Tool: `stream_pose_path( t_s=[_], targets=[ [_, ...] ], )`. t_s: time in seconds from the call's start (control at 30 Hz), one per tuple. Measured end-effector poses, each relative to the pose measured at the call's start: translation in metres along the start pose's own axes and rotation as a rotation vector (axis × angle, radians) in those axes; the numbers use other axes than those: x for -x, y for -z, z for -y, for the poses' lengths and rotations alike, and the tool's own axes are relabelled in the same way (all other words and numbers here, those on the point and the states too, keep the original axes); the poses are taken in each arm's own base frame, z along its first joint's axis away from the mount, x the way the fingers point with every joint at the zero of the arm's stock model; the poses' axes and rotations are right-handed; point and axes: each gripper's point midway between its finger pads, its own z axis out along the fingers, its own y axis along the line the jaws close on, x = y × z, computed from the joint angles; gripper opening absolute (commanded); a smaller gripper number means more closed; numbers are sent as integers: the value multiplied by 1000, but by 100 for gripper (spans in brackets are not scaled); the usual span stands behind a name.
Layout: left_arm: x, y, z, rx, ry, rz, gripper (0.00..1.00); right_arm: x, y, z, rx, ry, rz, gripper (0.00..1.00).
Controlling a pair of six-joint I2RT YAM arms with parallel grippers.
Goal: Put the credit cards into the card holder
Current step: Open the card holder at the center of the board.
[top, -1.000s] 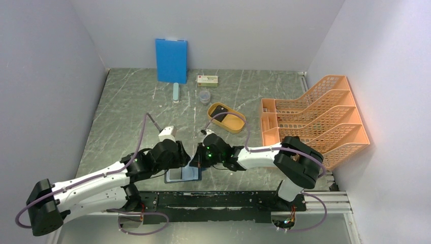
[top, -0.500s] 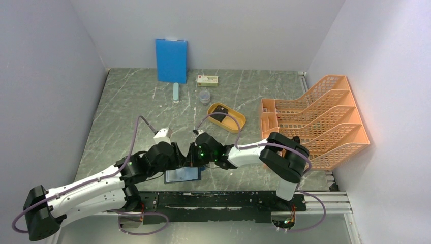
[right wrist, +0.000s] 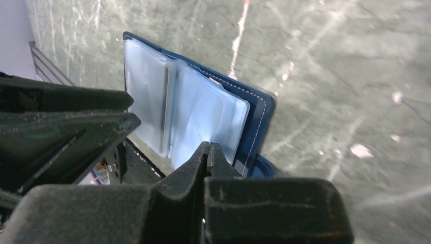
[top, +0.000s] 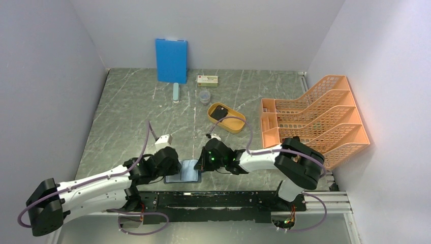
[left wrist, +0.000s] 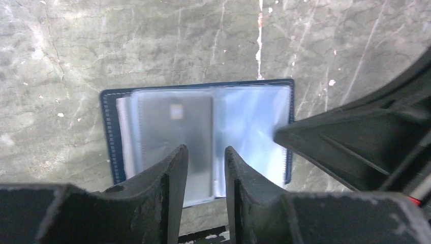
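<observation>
The navy card holder (top: 187, 172) lies open at the near table edge, its clear sleeves up. In the left wrist view the card holder (left wrist: 254, 122) has a grey card (left wrist: 175, 127) in its left sleeve. My left gripper (left wrist: 206, 150) hovers over the holder's near edge, its jaws a little apart and empty. My right gripper (right wrist: 208, 146) is shut, its tips against the fanned sleeves on the holder's right half (right wrist: 203, 112); I cannot tell if it pinches a sleeve. A black card (top: 219, 112) lies in the yellow oval tray (top: 235, 124).
A large blue board (top: 171, 60) leans on the back wall. A small box (top: 207, 80), a clear cup (top: 204, 96) and a pale blue stick (top: 176, 92) lie in front of it. An orange file rack (top: 312, 119) stands at the right.
Both grippers have shifted around the holder. The left gripper has drawn back toward the near left. The black card still lies in the yellow tray.
</observation>
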Motion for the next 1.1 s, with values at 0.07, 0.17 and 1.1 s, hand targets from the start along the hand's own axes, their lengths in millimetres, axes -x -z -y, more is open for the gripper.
stream_pose_path(
  t_s=[0.07,0.17,1.1],
  targets=[
    [-1,-3,-2,13,-2,1,35,-1,5,6,-18,-5,10,0],
    [-3,-8,-6,35,-5,4,33,-3,11,14,-42,-10,16,0],
    [43,-74,12,102,16,56,12,65,23,69,-204,-22,136,0]
  ],
)
